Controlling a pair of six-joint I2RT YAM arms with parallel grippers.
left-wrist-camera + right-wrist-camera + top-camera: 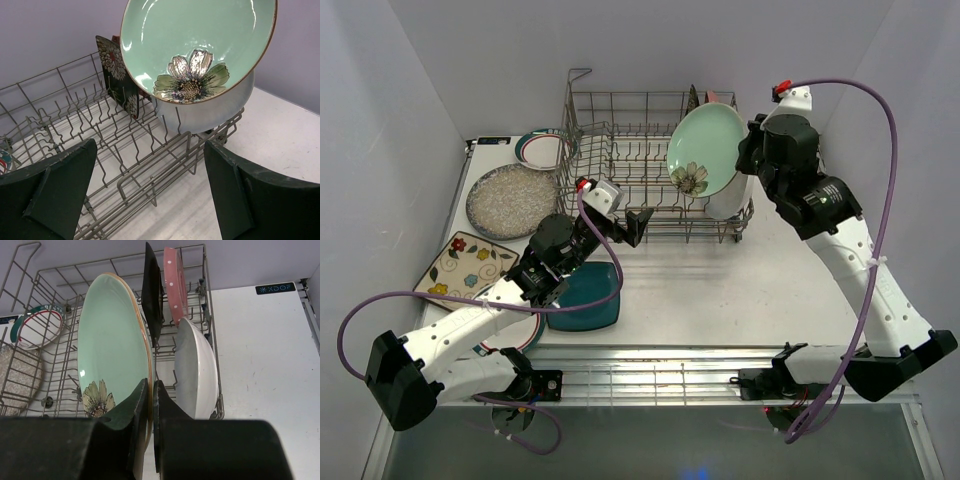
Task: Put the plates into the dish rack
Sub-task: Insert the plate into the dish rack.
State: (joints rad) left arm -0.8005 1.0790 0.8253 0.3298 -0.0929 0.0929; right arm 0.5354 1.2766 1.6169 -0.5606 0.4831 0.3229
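Mint round plate point(705, 148): stood on edge and tilted over the right part of the dish rack point(620, 150), its painted flower facing the left arm. Whether its lower rim sat among the tines could not be made out.
Right gripper point(151, 390): clamped tight on the mint round plate's near rim, one finger on each face.
Left gripper point(150, 150): spread wide with nothing in it, hovering just off the rack's front rail and pointed at the wires.
Dish rack: grey wire, set at the back of the white bench point(740, 290), with its tall looped handle at the far left corner.
White oval plate point(200, 370): stood upright at the rack's near right corner, just beside the mint one.
Black floral square plate point(151, 290): stood on edge among the tines behind the mint plate.
Pink scalloped plate point(175, 277): stood upright at the rack's far right, next to the black one.
Speckled grey round plate point(512, 200): lay flat on the bench left of the rack.
Green-and-red-rimmed plate point(545, 148): lay flat behind the speckled one, near the rack's left side.
Cream flowered square plate point(468, 266): lay flat at the bench's left edge.
Teal square plate point(590, 298): lay flat in front of the rack, partly under the left arm.
Second rimmed plate point(510, 335): lay mostly hidden beneath the left arm.
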